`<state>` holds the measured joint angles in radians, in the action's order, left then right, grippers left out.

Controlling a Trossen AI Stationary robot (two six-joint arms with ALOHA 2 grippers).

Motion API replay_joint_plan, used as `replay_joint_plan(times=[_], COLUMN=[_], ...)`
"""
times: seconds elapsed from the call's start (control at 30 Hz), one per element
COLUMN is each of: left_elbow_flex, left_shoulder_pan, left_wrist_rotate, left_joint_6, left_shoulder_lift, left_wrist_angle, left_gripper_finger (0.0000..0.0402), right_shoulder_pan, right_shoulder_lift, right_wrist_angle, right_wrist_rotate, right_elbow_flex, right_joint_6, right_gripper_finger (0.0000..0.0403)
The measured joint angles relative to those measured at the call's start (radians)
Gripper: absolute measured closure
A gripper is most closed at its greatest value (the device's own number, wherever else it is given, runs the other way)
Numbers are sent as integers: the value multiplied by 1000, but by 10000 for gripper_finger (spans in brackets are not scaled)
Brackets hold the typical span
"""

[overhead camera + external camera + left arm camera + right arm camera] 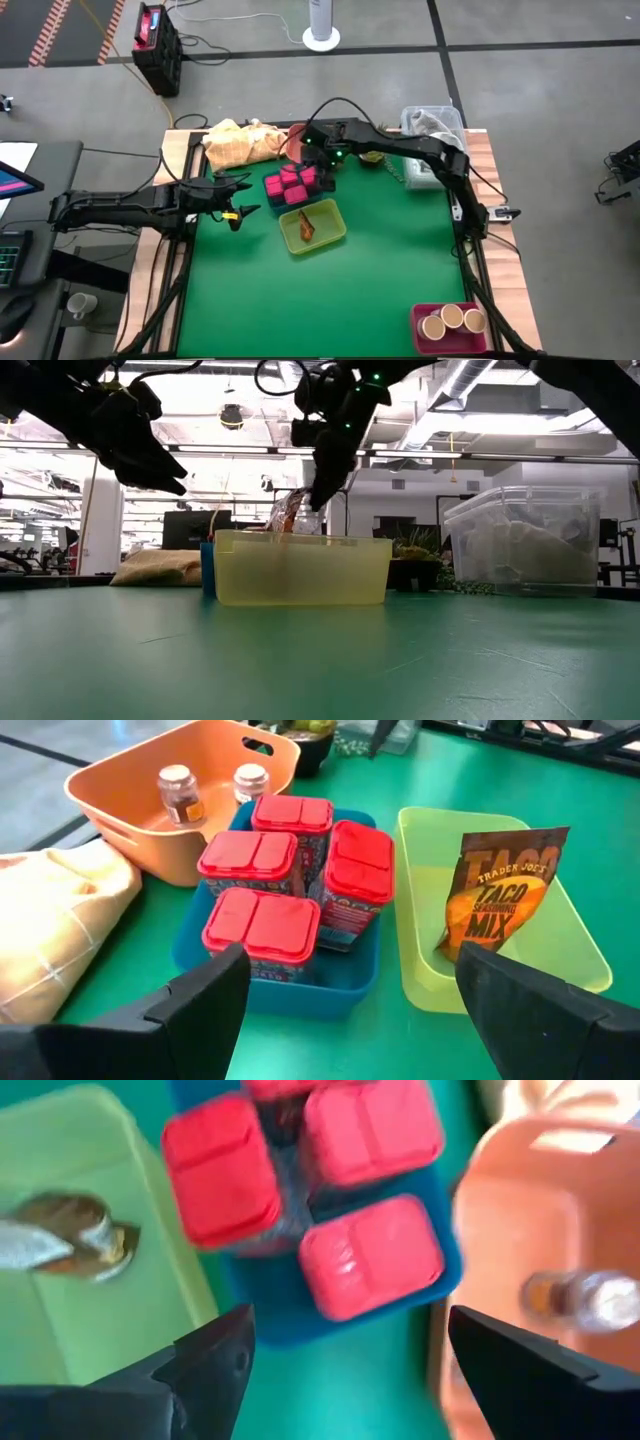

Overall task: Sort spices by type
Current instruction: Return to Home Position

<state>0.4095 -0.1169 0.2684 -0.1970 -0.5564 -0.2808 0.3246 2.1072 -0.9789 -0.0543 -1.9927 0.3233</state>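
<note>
Several red-lidded spice tubs [300,870] stand upright in a blue bin [292,186]. Beside it, a brown taco seasoning packet [500,890] leans inside a yellow-green bin [313,226]. Two small glass jars [180,792] stand in an orange bin [120,800]. Three tan round jars [452,320] sit in a maroon tray at the near right. My right gripper [345,1370] hovers open above the blue bin, with nothing between its fingers. Left of the bins, my left gripper [350,1010] is open and holds nothing.
A yellow cloth [240,142] lies at the far left of the mat. A clear plastic box [430,125] and a small green plant [375,158] stand at the far right. The green mat [330,300] in front of the bins is bare.
</note>
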Motion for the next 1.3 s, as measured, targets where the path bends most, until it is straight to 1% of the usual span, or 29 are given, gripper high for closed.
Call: replay_joint_plan(times=[0.1,0.17,0.23,0.33,0.47,0.57,0.6,0.67,0.8,0.97,1.13,1.23,1.3], left_elbow_flex=[0,0,0,-1,-44,-129,-159,-198,-206,-206,-206,-206,-206], left_shoulder_pan=[0,0,0,6,41,84,100,134,208,328,431,485,523], left_wrist_rotate=[2,2,6,39,57,71,82,117,203,336,459,523,569], left_joint_6=[10,20,38,79,113,88,71,44,20,52,36,-14,-39], left_shoulder_lift=[2,10,20,38,49,37,35,38,81,129,141,140,141], left_wrist_angle=[0,1,8,23,168,314,341,362,347,331,275,224,204], left_gripper_finger=[63,63,63,63,63,63,63,63,67,93,118,129,136], right_shoulder_pan=[-4,2,11,14,4,-7,-13,-20,-21,-14,-19,-33,-60], right_shoulder_lift=[-34,-86,-169,-303,-486,-609,-645,-718,-881,-1047,-1163,-1223,-1273], right_wrist_angle=[8,70,161,309,523,658,692,754,921,1108,1223,1270,1267], right_wrist_rotate=[1,1,1,9,9,17,32,58,61,62,64,64,95], right_elbow_flex=[66,143,247,429,666,828,883,988,1186,1417,1576,1636,1667], right_joint_6=[-15,-37,-62,-99,-171,-231,-245,-269,-330,-379,-448,-471,-488], right_gripper_finger=[58,68,78,90,97,97,97,97,97,97,97,97,97])
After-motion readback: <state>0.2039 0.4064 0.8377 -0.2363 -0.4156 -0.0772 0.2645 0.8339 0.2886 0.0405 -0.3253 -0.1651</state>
